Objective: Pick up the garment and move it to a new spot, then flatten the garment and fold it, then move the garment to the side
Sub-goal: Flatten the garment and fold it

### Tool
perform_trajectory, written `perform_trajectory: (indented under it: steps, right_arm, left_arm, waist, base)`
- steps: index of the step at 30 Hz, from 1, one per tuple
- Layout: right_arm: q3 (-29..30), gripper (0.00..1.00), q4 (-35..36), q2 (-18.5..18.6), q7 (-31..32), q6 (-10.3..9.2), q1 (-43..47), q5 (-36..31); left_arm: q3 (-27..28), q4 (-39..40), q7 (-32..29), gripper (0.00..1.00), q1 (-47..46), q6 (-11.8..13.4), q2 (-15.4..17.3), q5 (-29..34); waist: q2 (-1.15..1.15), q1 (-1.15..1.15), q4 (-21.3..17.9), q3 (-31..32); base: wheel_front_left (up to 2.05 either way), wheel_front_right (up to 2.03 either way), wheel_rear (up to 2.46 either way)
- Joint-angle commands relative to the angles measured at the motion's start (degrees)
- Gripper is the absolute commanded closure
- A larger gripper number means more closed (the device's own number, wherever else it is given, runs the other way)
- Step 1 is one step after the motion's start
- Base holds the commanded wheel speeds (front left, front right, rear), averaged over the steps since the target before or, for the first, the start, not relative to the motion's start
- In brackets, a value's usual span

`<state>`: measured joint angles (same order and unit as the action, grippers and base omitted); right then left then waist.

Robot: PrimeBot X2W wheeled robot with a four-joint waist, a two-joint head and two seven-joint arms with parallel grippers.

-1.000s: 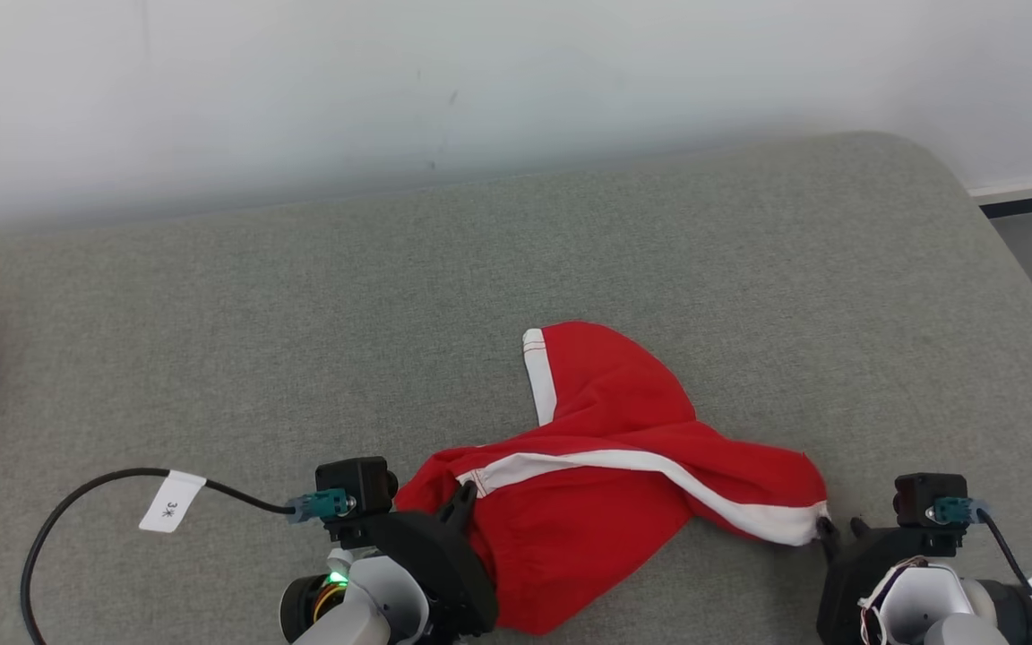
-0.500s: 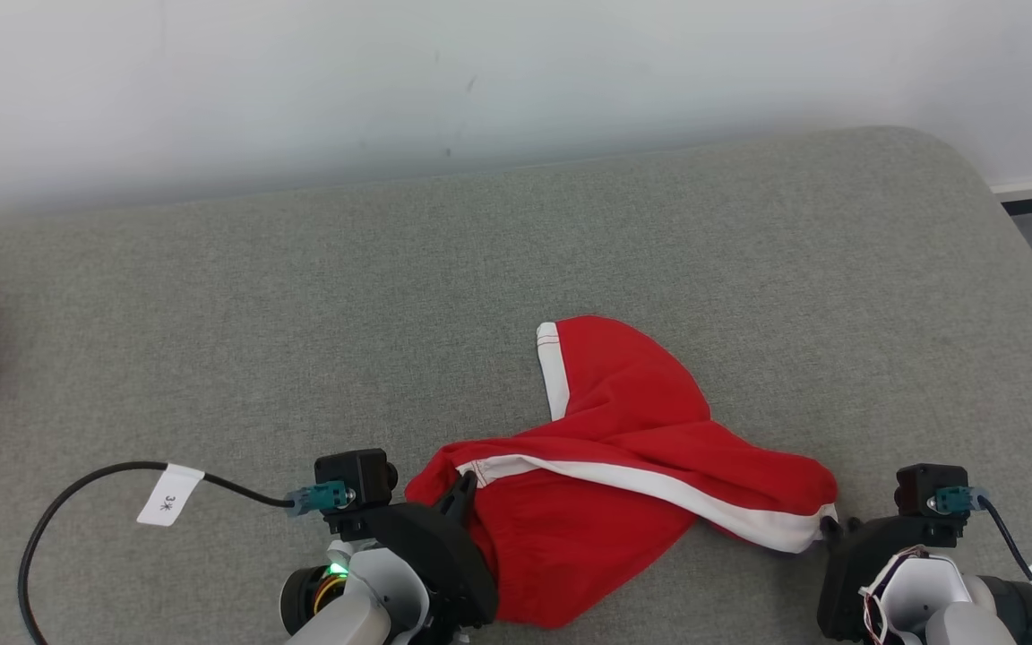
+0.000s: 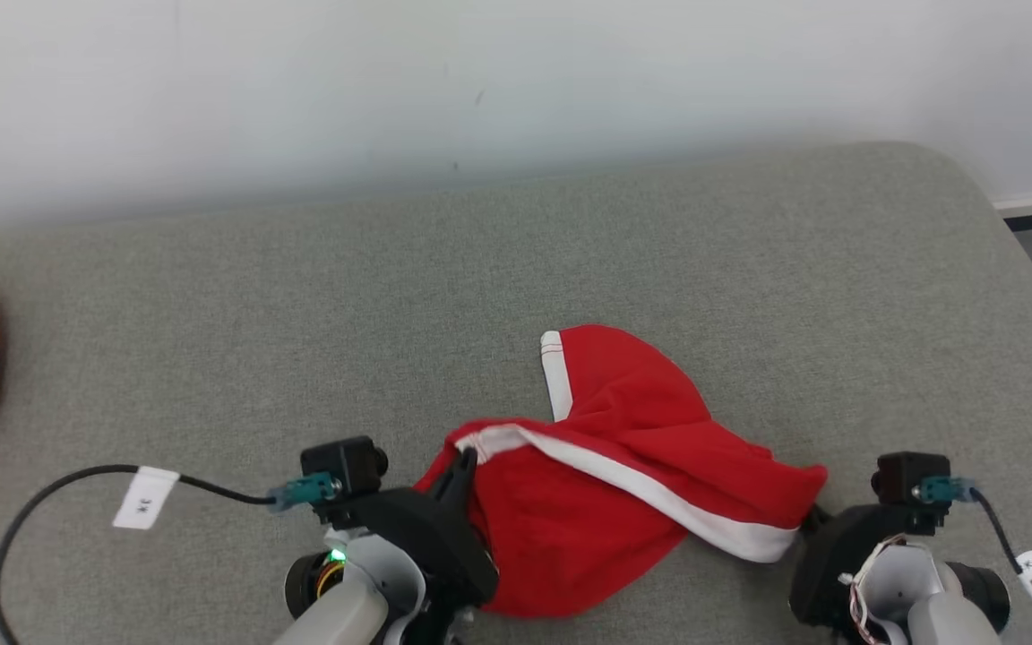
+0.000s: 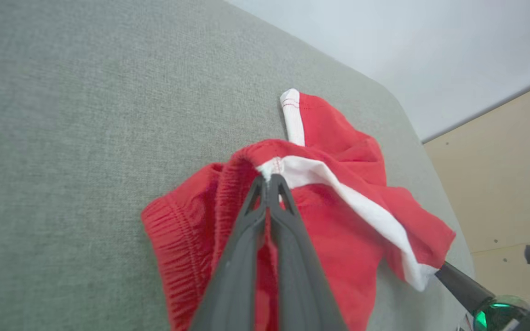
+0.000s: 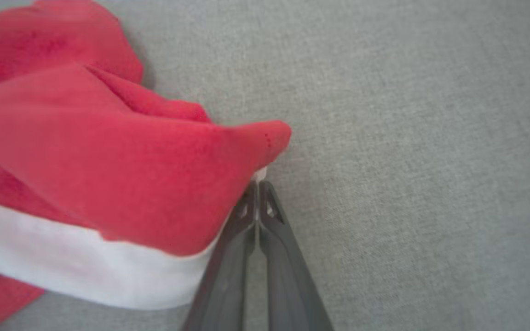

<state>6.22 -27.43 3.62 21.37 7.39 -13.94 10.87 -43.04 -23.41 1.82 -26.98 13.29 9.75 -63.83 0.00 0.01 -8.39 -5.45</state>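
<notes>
Red fabric garment with white stripe [image 3: 606, 520] lies crumpled on grey upholstered bench [image 3: 749, 269]. Left fingers [image 4: 268, 184] pressed together, pinching its waistband corner; right fingers [image 5: 258, 188] likewise clamped on its striped hem.

Ends each arm in two long dark-grey fingers, tapering to thin tips with small triangular cut-outs just behind them, on the left gripper [image 4: 268, 178] and the right gripper [image 5: 258, 185] alike. Seats the fingers in rounded black housings [image 3: 417, 537]. Carries a black box camera [image 3: 344, 463] by each wrist, with a teal connector [image 3: 303, 491] plugged in. Trails a black cable [image 3: 41, 497] out to the left, wearing a white paper tag [image 3: 146, 498] with a small dark mark; trails a like cable with a second tag [image 3: 1030, 565] on the right. Shows pale grey forearm shells [image 3: 346, 618], a green light [image 3: 337, 557] at the left wrist, thin red and white wires [image 3: 864, 587] at the right
</notes>
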Motion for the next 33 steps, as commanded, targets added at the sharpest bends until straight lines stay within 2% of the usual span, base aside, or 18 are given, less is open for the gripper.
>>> perform_trajectory:
  steps: [1, 5, 11, 16, 18, 19, 23, 26, 31, 33]
  right_arm:
    - [-0.17, 1.0, 1.01, -0.15, -0.47, 0.2, 0.1, 1.67]
    - [-0.86, 1.0, 7.35, -0.49, 0.51, 0.2, -1.2, 12.2]
    - [-0.42, 1.0, 19.61, 0.31, 7.44, 0.2, -2.52, 23.78]
    - [2.54, 1.0, 26.09, -0.26, 12.13, 0.2, -7.24, 30.53]
    - [2.58, 1.0, 27.04, -0.47, 14.15, 0.2, -10.28, 31.72]
    - [2.55, 1.0, 27.27, -0.54, 15.1, 0.2, -11.93, 32.54]
    - [2.47, 1.0, 25.29, -0.75, 17.08, 0.2, -19.25, 36.7]
    - [1.51, 1.0, 21.65, -0.78, 16.0, 0.2, -25.59, 35.95]
    - [0.37, 1.0, 10.96, -0.83, 9.41, 0.2, -37.14, 35.02]
    - [-0.36, 1.0, 6.44, -0.84, 5.36, 0.2, -42.3, 32.83]
  left_arm:
    - [0.83, 0.53, 0.77, 1.0, -0.13, -0.46, -0.23, -0.86]
    - [4.03, 4.26, 2.91, 1.0, -2.12, -2.11, 0.34, -2.12]
    - [8.56, 12.56, 2.39, 1.0, -6.2, -2.59, 2.91, -3.96]
    - [12.06, 17.94, -0.72, 1.0, -10.97, -3.47, 4.8, -6.81]
    - [12.33, 19.37, -3.81, 1.0, -13.31, -5.47, 5.56, -8.7]
    - [13.04, 19.45, -5.3, 1.0, -14.12, -5.61, 5.97, -10.13]
    - [16.01, 19.81, -9.84, 1.0, -19.67, -4.04, 8.57, -12.54]
    - [18.15, 18.93, -11.0, 1.0, -24.48, -3.21, 11.17, -11.51]
    - [19.89, 14.83, -10.91, 1.0, -31.85, -2.46, 14.42, -8.46]
    - [20.33, 13.26, -9.19, 1.0, -34.87, -3.5, 14.88, -6.68]
  waist:
    - [0.0, -0.01, -0.2, 0.63]
    - [0.0, -0.01, -0.72, 1.73]
    - [0.0, -0.01, -1.79, 3.16]
    - [0.0, -0.01, -3.47, 3.95]
    - [0.0, -0.01, -4.49, 4.04]
    - [0.0, -0.01, -5.0, 3.94]
    - [0.0, -0.01, -7.52, 1.59]
    - [0.0, -0.01, -8.92, -2.17]
    - [0.0, -0.01, -10.08, -10.21]
    - [0.0, -0.01, -10.07, -12.54]
  base:
    - [0.0, 0.0, 0.0]
    - [0.0, 0.0, 0.0]
    - [0.0, 0.0, 0.0]
    - [0.0, 0.0, 0.0]
    - [0.0, 0.0, 0.0]
    - [0.0, 0.0, 0.0]
    - [0.0, 0.0, 0.0]
    - [0.0, 0.0, 0.0]
    - [0.0, 0.0, 0.0]
    - [0.0, 0.0, 0.0]
